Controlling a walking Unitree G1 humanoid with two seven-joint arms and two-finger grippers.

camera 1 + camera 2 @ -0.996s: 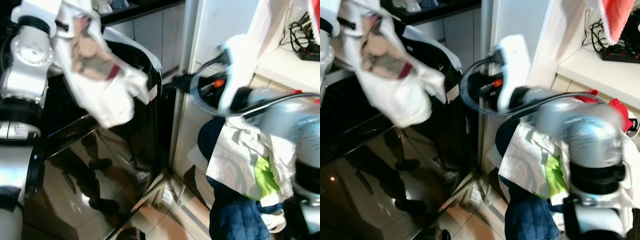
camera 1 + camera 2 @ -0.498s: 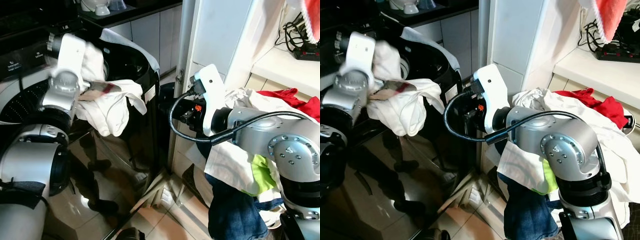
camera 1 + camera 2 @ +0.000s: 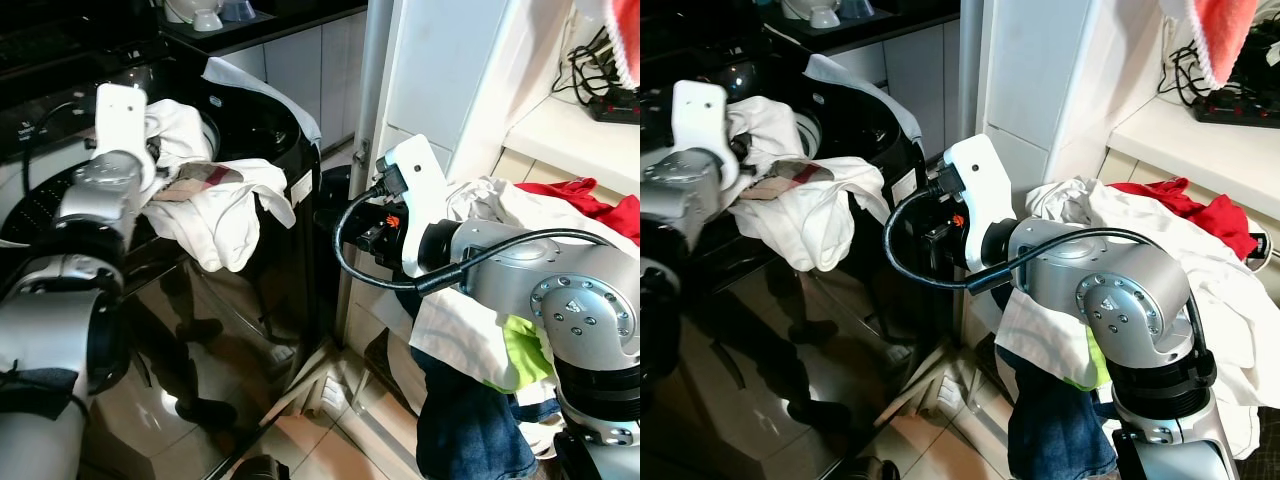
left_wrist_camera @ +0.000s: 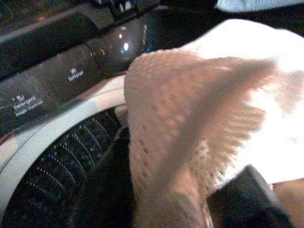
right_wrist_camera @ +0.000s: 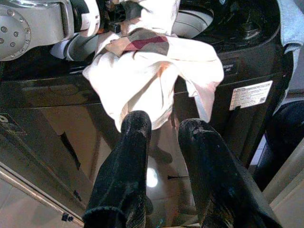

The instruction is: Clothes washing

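Lowered since before, the crumpled white garment [image 3: 215, 200] drapes over the washer [image 3: 250, 300] rim.

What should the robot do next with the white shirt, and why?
Probably push the white shirt further into the washer. The left gripper has it at the drum opening, but much of it hangs over the front edge. The right gripper, open, points at that hanging part and could help.

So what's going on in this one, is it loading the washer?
Yes. The left gripper is at the top-loading washing machine, feeding in a white garment. Part of the cloth lies at the drum opening; the rest hangs over the black front. The right gripper, fingers open and empty, points toward the machine from beside a laundry pile of white, red and blue clothes.
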